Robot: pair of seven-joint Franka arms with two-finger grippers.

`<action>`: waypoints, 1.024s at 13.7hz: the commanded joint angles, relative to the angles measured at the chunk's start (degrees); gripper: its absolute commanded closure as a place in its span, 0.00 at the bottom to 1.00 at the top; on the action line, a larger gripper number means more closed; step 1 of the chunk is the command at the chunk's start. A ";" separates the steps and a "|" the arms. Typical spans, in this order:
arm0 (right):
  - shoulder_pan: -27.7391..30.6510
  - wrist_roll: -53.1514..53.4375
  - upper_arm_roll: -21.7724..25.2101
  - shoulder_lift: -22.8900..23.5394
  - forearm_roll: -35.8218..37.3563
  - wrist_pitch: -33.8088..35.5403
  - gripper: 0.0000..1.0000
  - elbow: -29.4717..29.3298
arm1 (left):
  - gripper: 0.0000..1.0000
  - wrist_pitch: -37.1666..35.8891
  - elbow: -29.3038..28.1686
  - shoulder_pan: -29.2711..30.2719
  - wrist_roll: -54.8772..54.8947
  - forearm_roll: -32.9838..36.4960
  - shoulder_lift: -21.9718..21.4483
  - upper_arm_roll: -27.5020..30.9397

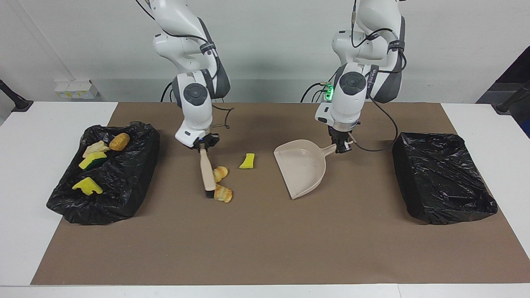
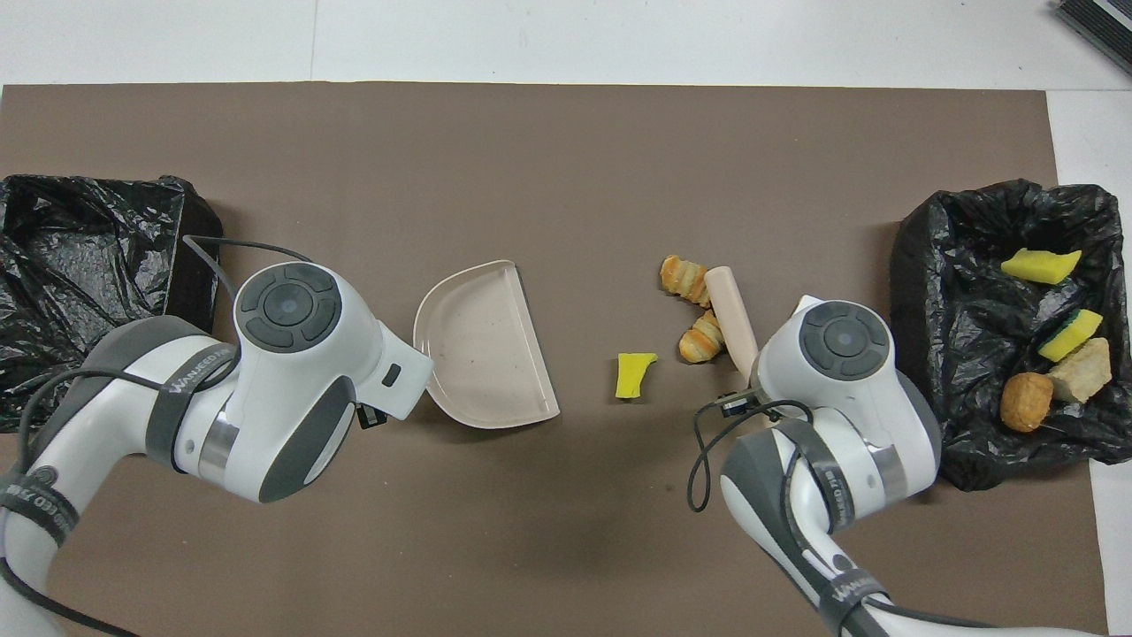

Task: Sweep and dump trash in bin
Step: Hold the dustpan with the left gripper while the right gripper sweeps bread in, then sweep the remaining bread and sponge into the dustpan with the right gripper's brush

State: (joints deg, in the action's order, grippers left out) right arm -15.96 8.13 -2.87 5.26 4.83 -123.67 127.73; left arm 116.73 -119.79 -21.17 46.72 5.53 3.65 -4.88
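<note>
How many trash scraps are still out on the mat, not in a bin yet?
3. Two croissant pieces lie against the brush: one at the bristles, one beside the handle. A yellow sponge piece lies between brush and dustpan. None seem hidden.

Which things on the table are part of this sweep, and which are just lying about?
In the job:
- brush, in the right end effector
- dustpan, in the left end effector
- two pastries at the brush
- yellow sponge piece
- bin holding trash

Lying about:
- second black-lined bin
- brown mat
</note>
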 commanded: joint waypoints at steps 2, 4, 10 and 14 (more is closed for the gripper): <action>-5.82 3.29 -0.12 5.02 -5.08 -0.26 1.00 -4.77 | 1.00 2.62 -3.00 -1.59 -2.95 0.98 -1.98 0.48; -9.69 3.29 -0.04 5.19 -10.78 -0.43 1.00 -5.12 | 1.00 2.71 -3.00 -1.59 -2.95 0.98 -1.90 0.48; -17.95 2.59 -0.47 5.37 -29.42 -0.08 1.00 -9.24 | 1.00 2.80 -2.91 -1.51 -3.39 0.98 -1.89 0.48; -16.84 2.59 0.14 4.23 -28.57 7.98 1.00 -14.77 | 1.00 2.71 -2.91 -1.51 -3.39 0.98 -1.89 0.48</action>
State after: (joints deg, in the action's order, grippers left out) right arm -34.82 11.47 -3.07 9.63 -23.21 -120.77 116.30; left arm 117.69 -120.50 -22.01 44.77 5.53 3.50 -4.83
